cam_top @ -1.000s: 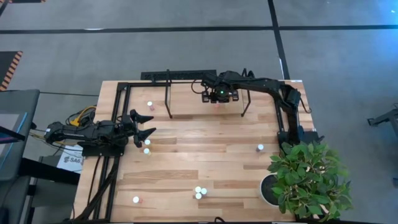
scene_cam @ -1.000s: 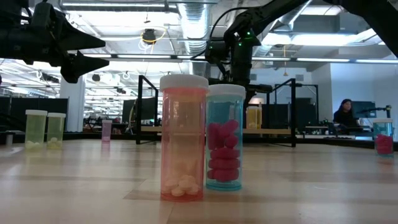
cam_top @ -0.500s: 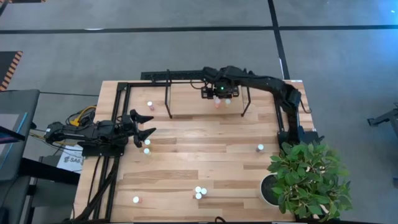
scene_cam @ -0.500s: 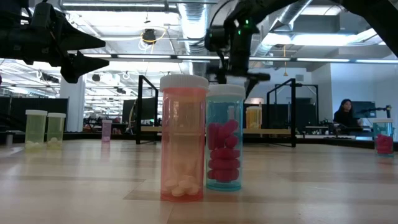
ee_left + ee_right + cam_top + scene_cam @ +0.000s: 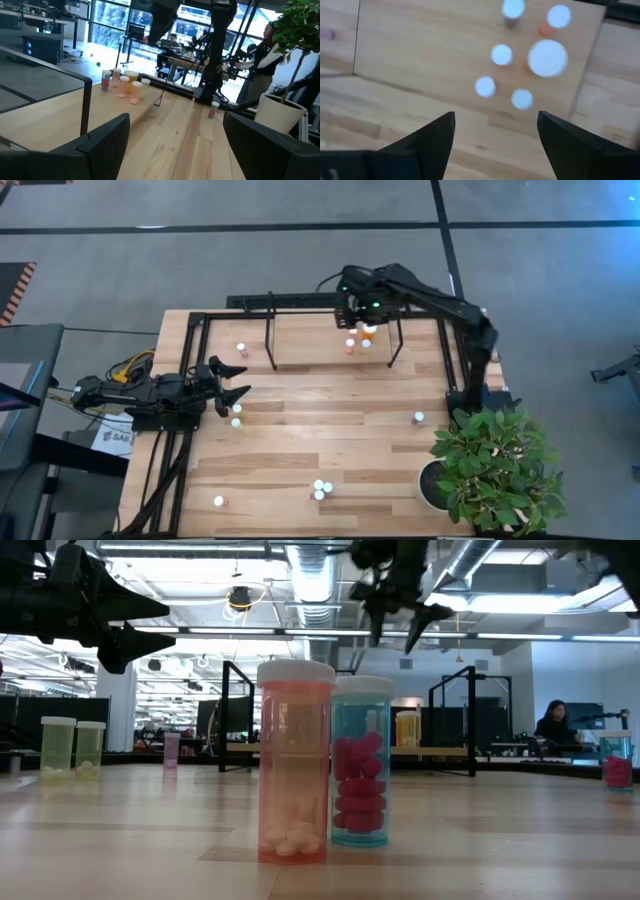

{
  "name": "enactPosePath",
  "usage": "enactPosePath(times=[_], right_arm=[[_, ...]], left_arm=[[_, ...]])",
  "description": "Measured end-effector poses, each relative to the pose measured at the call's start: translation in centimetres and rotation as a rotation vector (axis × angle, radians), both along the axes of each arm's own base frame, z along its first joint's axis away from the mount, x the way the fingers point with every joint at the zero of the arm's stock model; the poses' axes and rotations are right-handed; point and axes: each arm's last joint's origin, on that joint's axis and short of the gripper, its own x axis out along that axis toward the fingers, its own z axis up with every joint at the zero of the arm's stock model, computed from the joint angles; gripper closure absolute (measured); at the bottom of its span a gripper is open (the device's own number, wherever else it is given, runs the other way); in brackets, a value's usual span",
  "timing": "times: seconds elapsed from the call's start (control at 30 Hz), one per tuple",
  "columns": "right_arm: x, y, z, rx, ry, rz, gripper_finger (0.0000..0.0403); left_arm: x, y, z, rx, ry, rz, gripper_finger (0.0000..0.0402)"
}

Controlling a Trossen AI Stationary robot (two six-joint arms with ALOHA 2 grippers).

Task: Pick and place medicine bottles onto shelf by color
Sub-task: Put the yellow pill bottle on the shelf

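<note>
The shelf (image 5: 300,340) is a light board in black tubing along the table's far side. Several white-capped medicine bottles (image 5: 501,54) stand grouped on it, one with a larger cap (image 5: 547,58). My right gripper (image 5: 358,320) hangs open high above this group, pointing down, with nothing between its fingers (image 5: 435,135). More bottles stand on the table: a pair (image 5: 236,415) near my left gripper, some (image 5: 320,489) at the near edge, one (image 5: 418,417) at the right. My left gripper (image 5: 245,378) waits open and level at the table's left.
A potted plant (image 5: 495,470) in a white pot stands at the near right corner. Two upright black hoops (image 5: 270,330) rise from the shelf. A pink bottle (image 5: 240,348) stands alone on the table, left of the shelf. A person (image 5: 553,725) sits in the room behind.
My right gripper has opened, let go of a bottle standing on the shelf, and risen well above the group, drifting slightly toward the far edge. The bottle stays upright among the others.
</note>
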Motion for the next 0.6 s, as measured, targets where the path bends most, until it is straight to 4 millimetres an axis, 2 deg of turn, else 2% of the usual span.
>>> enactPosePath(times=[0.17,0.27,0.4,0.6], right_arm=[[-3.9,1.4,2.2,-0.056,-0.097,0.017,0.0097],[-6.7,2.4,2.6,-0.122,-0.204,0.015,0.0097],[-10.5,3.9,1.5,-0.22,-0.375,-0.013,0.0097],[-15.8,6.0,-1.2,-0.437,-0.61,0.011,0.0097]], left_arm=[[0.0,0.0,0.0,0.0,0.001,0.0,0.009],[0.0,0.0,0.0,0.0,0.001,0.0,0.009],[0.0,0.0,0.0,0.0,0.001,0.0,0.009],[0.0,0.0,0.0,0.0,0.0,0.0,0.009]])
